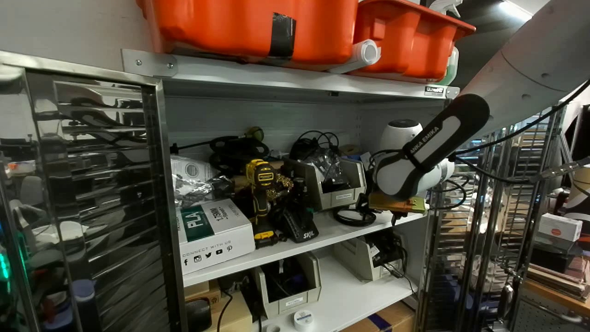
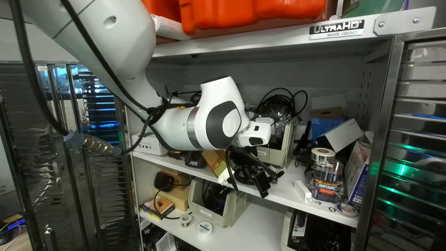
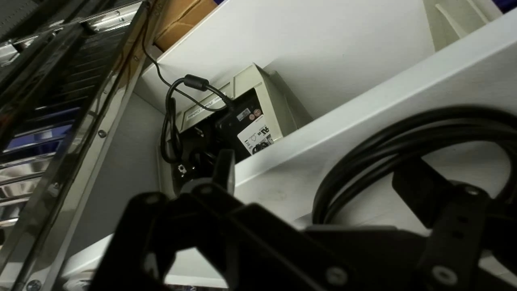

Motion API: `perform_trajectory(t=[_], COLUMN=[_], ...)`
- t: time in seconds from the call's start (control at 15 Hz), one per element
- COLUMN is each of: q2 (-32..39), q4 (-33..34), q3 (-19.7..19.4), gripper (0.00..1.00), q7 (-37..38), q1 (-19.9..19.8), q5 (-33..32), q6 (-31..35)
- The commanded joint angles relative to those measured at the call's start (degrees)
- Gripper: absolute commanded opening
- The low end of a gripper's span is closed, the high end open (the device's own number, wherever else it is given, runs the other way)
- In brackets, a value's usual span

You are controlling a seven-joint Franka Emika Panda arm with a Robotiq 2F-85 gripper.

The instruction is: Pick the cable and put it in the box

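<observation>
The cable (image 1: 354, 216) is a black loose coil lying on the white middle shelf, in front of a grey bin. In the wrist view its loops (image 3: 351, 173) fill the right side. My gripper (image 3: 323, 182) is open, with its fingertips wide apart. The left fingertip is outside the coil, and the right one overlaps the coil; I cannot tell whether it is inside the loop or above it. In an exterior view the gripper (image 2: 259, 174) points down over the shelf's front edge. The box, that grey bin, stands on the middle shelf behind the cable; it also shows here (image 2: 251, 14).
Two orange tubs (image 1: 249, 27) and a paper roll (image 1: 364, 55) are on top of the cabinet. The box, a yellow-and-black power tool (image 1: 262, 198) and a PLA box (image 1: 214, 233) share the shelf. A lower bin (image 3: 278, 101) holds black adapters. Metal doors flank the cabinet.
</observation>
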Motion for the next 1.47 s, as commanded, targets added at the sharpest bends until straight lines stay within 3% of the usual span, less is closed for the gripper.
perform_trajectory(t=[0.0,0.2,0.27,0.33,0.4,0.67,0.93,1.13,1.4], q2=[1.93,2.89,3.11,3.29,3.35,2.47,1.39,0.41,-1.99], q4=[2.33,2.60,2.71,2.79,2.71,2.33,1.35,0.51,-2.11], q3=[-2.82,-3.81,-3.87,-3.85,-3.86,-3.06,-1.90,-1.80,-2.37], gripper=[1.00,0.98,0.88,0.73,0.71,0.38,0.12,0.04,0.04], q7=[3.57,4.99,5.19,5.34,5.38,4.34,2.81,2.82,3.07], q1=[2.69,3.71,3.84,3.92,4.03,4.04,2.81,2.53,3.46], q5=[-3.97,-6.49,-6.90,-7.21,-7.52,-7.07,-5.60,-5.88,-8.24], q6=[0.23,0.09,0.02,0.09,0.30,0.44,-2.03,-3.43,-3.93])
